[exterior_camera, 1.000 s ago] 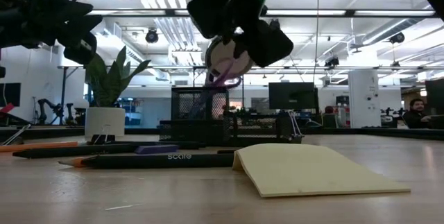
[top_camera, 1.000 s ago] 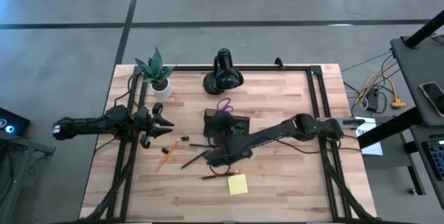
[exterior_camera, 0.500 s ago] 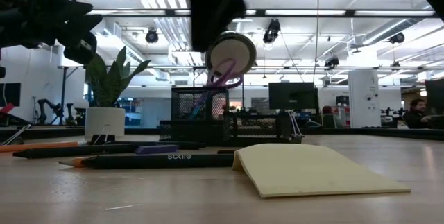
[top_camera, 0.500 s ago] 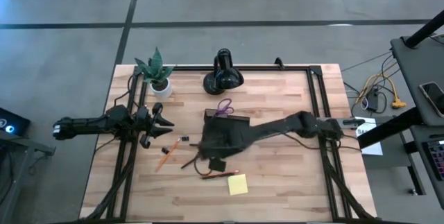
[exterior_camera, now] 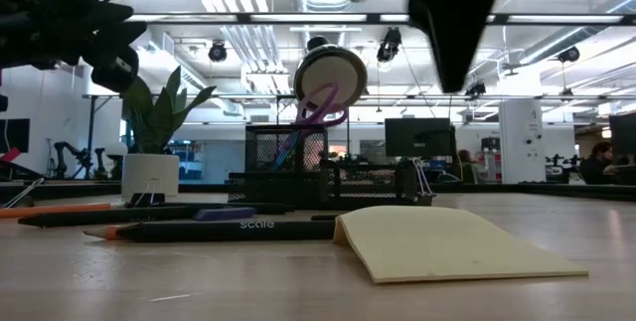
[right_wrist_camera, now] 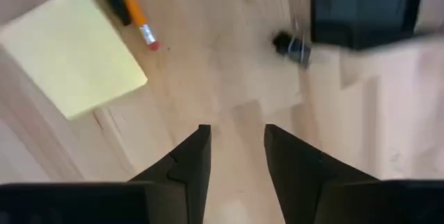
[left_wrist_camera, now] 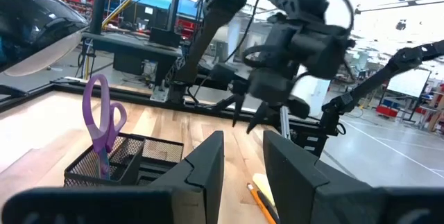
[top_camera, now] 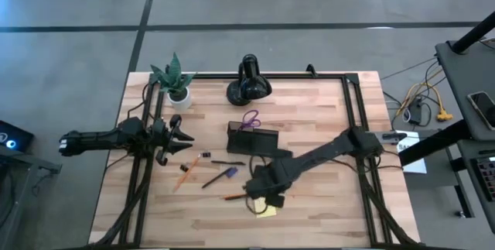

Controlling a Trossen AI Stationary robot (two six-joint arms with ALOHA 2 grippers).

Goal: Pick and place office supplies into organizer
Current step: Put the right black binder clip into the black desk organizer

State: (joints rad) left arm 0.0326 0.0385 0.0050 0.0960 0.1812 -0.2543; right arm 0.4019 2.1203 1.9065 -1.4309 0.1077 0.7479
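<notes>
The black mesh organizer (top_camera: 253, 140) stands mid-table with the purple-handled scissors (top_camera: 249, 118) upright in it, handles up (exterior_camera: 323, 102). The yellow sticky pad (top_camera: 264, 207) lies flat near the table's near edge. My right gripper (top_camera: 267, 196) hovers part open above the bare wood beside it; its wrist view shows the pad (right_wrist_camera: 73, 50) and an orange pencil's eraser end (right_wrist_camera: 139, 26) ahead of the gripper (right_wrist_camera: 236, 141). A second orange pencil (top_camera: 183, 174), a black pen (top_camera: 227, 162) and the purple-tipped pen (top_camera: 220, 176) lie on the wood. My left gripper (top_camera: 182, 135) waits open, raised at the table's left.
A potted plant (top_camera: 175, 80) and a glossy black lamp (top_camera: 248, 80) stand along the far edge. A small binder clip (right_wrist_camera: 295, 47) lies near the organizer's corner (right_wrist_camera: 364, 9). Black frame rails (top_camera: 352, 111) run along both sides. Bare wood lies right of the sticky pad.
My right gripper has swung away from the organizer and the pens toward the table's near edge and a little to the right, ending above the wood beside the sticky pad. The pens it covered now show. No object has moved.
</notes>
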